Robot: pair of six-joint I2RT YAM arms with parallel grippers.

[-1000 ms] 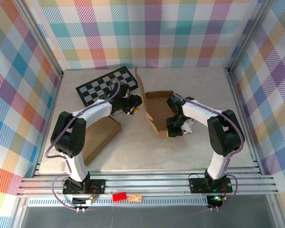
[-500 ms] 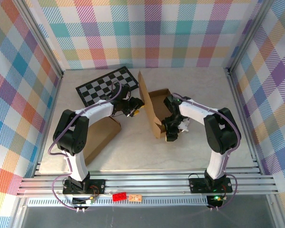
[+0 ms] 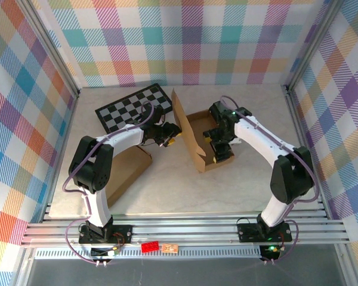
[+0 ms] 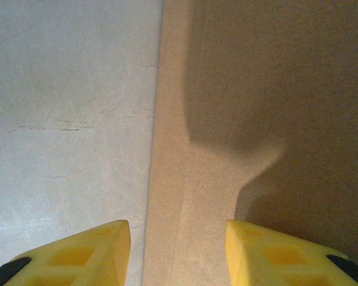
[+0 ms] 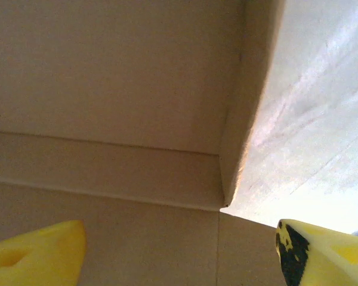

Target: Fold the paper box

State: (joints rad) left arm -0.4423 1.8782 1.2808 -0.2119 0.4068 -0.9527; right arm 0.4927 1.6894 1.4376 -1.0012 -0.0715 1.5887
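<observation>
Fingers [image 4: 77, 256] of left gripper [image 3: 173, 139] partly spread, empty, beside paper box [image 3: 198, 146] flap on bench [image 3: 167, 190]; right gripper [image 3: 219, 145] fingers [image 5: 36, 250] wide, empty, over box corner.

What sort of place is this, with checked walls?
Likely a robot test booth: plaid walls enclose a table framed in aluminium rails, with a left arm and right arm bolted at its near edge, working on a paper box.

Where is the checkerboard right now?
In the top external view the checkerboard lies flat at the far left of the table, behind the left tool and just left of the paper box.
</observation>
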